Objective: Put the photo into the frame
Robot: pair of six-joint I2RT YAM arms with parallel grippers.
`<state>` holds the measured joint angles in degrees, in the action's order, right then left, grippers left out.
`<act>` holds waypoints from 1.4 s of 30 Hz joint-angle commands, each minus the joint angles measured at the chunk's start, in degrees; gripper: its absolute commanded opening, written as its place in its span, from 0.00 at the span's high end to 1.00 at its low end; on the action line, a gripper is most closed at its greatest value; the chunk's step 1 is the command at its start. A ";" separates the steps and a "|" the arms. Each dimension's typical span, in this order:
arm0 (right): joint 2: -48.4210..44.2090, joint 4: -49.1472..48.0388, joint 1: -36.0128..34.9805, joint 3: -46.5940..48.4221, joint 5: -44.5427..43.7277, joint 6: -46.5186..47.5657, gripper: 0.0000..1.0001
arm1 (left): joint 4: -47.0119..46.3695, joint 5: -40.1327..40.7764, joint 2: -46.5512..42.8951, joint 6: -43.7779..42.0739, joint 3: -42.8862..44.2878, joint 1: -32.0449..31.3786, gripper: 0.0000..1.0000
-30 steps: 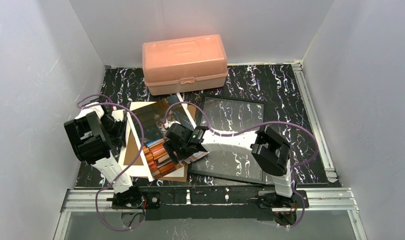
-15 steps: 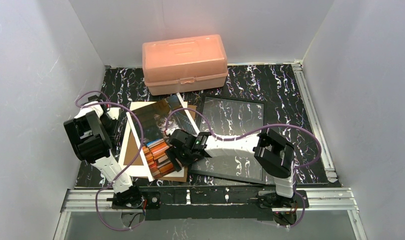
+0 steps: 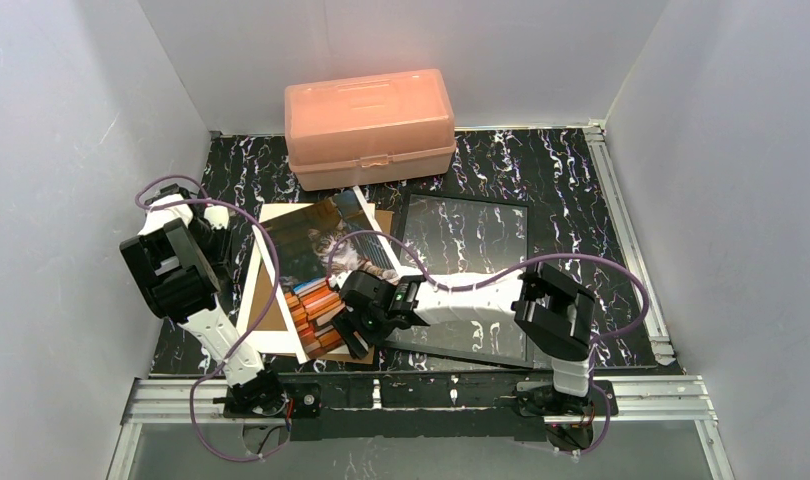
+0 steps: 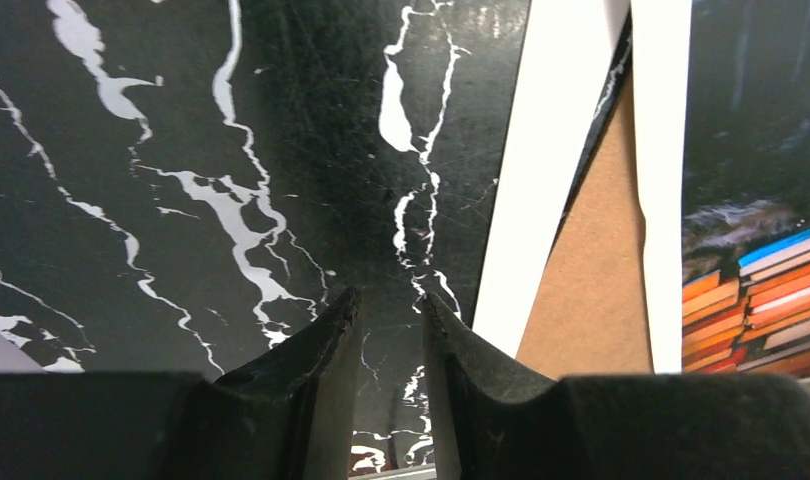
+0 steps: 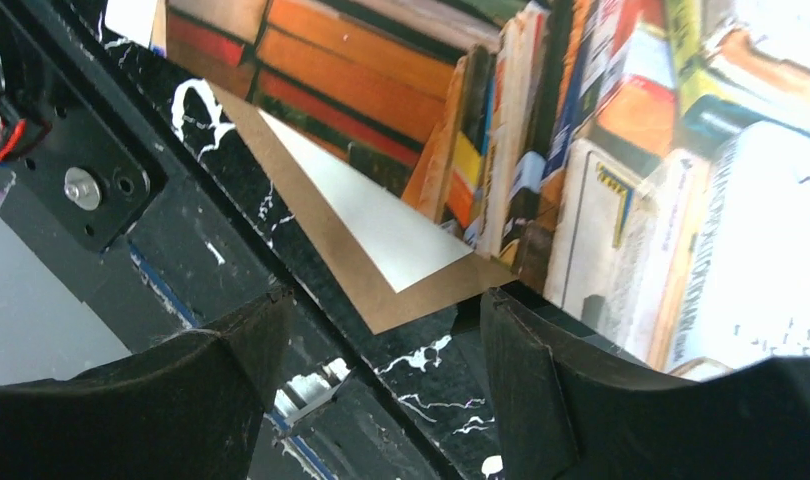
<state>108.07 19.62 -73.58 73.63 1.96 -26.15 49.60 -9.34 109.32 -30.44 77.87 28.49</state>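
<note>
A peach plastic box (image 3: 369, 125) sat closed at the back of the black marbled table (image 3: 541, 170). Toward the front left, a brown backing board (image 3: 273, 303) and a white sheet (image 3: 269, 337) lay flat, overlapping.

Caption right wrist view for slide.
Open right gripper at the corner of the photo stacked on mat and brown board.

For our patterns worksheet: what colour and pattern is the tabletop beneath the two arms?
The flat tabletop is black with white marble-like veins, clearest in the left wrist view.
</note>
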 commanded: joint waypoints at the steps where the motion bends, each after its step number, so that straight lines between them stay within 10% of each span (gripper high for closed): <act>1: -3.33 0.00 -0.60 -1.83 0.31 1.05 0.24 | 3.89 -2.58 -1.47 -0.42 1.37 0.05 0.74; 32: 0.36 -3.58 5.42 0.99 -10.97 -2.37 0.20 | 3.86 -4.03 -0.53 -1.09 -0.21 0.06 0.73; 42: 5.45 -7.68 4.50 10.30 6.22 -0.21 0.21 | 5.68 -4.78 -0.32 -1.14 1.24 0.15 0.74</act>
<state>112.68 15.88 -68.16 78.43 -0.71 -28.23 52.40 -12.38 109.32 -30.94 77.84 28.40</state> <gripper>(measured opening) 0.796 0.265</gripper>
